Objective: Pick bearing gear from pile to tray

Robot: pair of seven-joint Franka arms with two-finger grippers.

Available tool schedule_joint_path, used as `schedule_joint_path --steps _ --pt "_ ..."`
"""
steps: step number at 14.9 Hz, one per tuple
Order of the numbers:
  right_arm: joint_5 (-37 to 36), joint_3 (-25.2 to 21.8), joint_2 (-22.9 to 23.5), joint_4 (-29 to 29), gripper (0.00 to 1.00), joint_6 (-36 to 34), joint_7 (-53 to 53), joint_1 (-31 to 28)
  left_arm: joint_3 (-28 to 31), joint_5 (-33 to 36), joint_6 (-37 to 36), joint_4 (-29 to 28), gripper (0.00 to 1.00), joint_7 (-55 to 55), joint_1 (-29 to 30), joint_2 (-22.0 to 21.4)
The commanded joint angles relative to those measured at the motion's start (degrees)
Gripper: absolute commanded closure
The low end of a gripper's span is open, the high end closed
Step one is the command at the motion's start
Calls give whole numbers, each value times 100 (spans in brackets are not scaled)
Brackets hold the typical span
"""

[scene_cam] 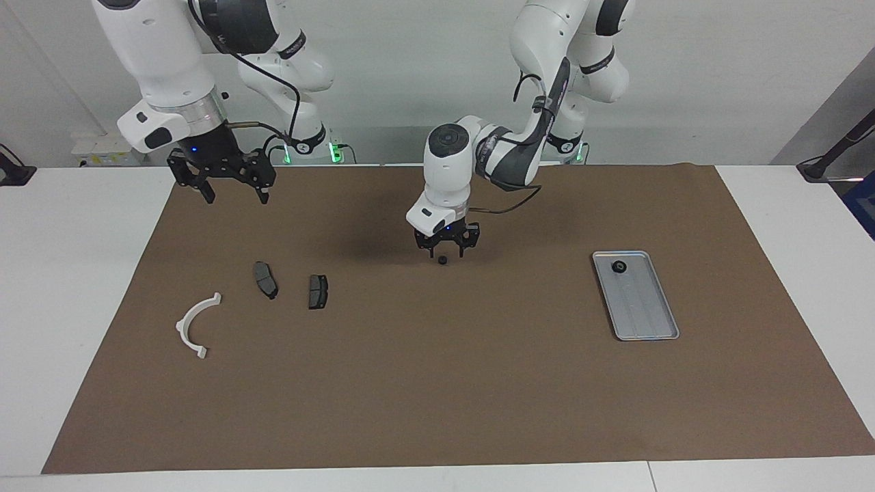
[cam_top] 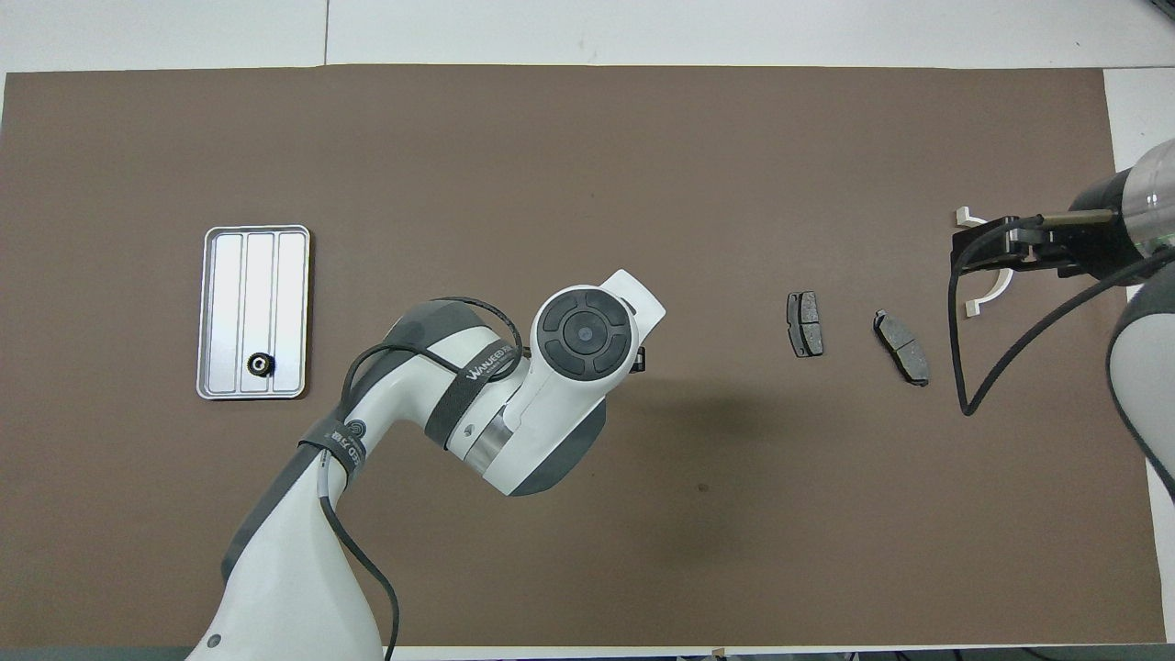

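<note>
Black gear (scene_cam: 443, 261) on brown mat, well clear of tray (scene_cam: 655, 321); left hand (scene_cam: 447, 250) right above, fingers apart, not gripping. Off-centre squeeze could flick it away. Right hand (scene_cam: 231, 193) open, waiting.

A: Desk (scene_cam: 82, 287) white; mat (scene_cam: 437, 383) plain brown, no pattern.

B: Tray (scene_cam: 646, 318) silver-grey, lengthwise ribs. One small black round piece (scene_cam: 620, 267) in it, pale centre seen from overhead.

A: Left pincer (scene_cam: 448, 251) black; wrist housing white with dark grey bands. Black round piece (scene_cam: 443, 261) directly under it.

B: Right pincer (scene_cam: 232, 195) black, silver collar over it, white arm shell.

A: Below the right pincer: two brake pads (scene_cam: 265, 279) (scene_cam: 318, 292), dark grey, speckled faces. White curved arc (scene_cam: 195, 326), plain.

B: Green lights at both arm bases.
</note>
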Motion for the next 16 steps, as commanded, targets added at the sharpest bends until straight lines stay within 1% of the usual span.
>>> schedule_joint_path --steps 1,6,7,10,13,16 --pt "219 27 -142 -122 0 -82 -173 -122 24 -65 322 -217 29 147 20 -50" --pt "306 18 -133 -122 0 -73 -252 -157 24 -65 464 -358 29 138 11 -50" --pt "306 -34 -124 -114 0 -73 -252 -96 24 -65 464 -358 29 138 3 -50" --pt "298 -412 -45 -105 0 6 -252 273 24 -65 516 -358 29 138 2 -24" --pt "254 -421 95 -43 0 32 -340 265 24 -65 639 -376 29 129 11 72" --pt "210 -404 96 -87 0 24 -411 265 24 -65 683 -437 29 129 3 81"
